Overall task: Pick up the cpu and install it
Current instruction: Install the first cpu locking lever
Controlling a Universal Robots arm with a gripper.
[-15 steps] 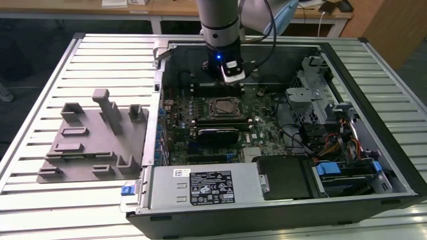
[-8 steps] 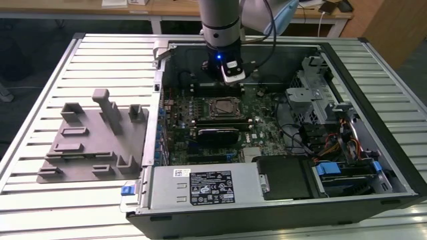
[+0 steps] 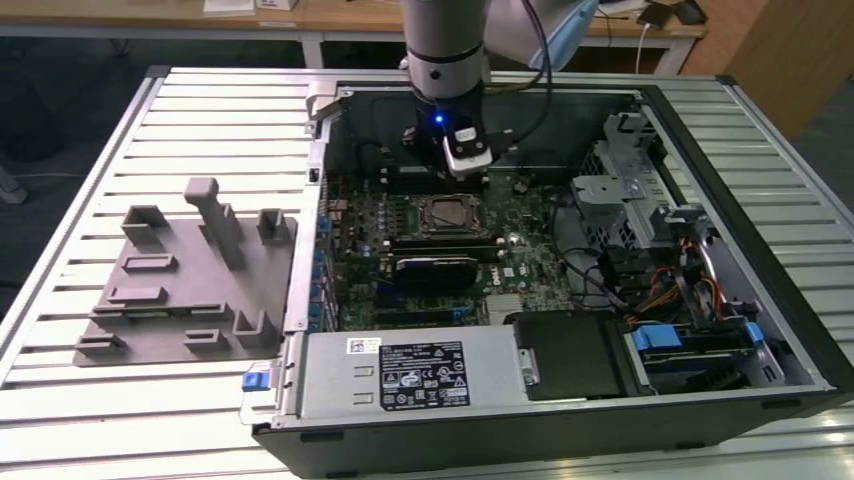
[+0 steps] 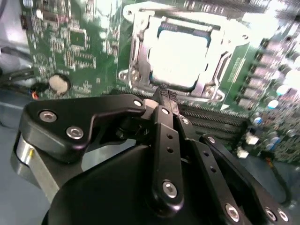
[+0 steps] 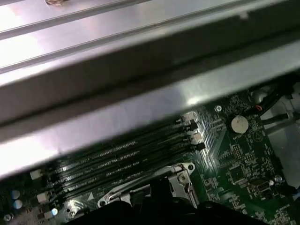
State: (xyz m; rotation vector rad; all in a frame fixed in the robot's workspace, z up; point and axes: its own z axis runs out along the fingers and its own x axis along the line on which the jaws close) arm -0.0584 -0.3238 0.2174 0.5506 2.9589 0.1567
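Arm: the robot arm reaches down into the open computer case, near its back wall.
Gripper: the gripper hangs over the green board, just beside the socket. Its black fingers look pressed together at the tips, with nothing between them.
Cpu: the cpu lies flat inside the socket's shiny metal frame. It looks bright and square. In the exterior view the socket sits in the middle of the board, just in front of the gripper.
Work so far: I think the chip is already in its place.
Doing it well: the chip should lie flat and square in the frame, not tipped on one corner. Pushing hard could hurt the tiny pins under it, so a soft touch is best.
Nearby: long black slots run right beside the socket.
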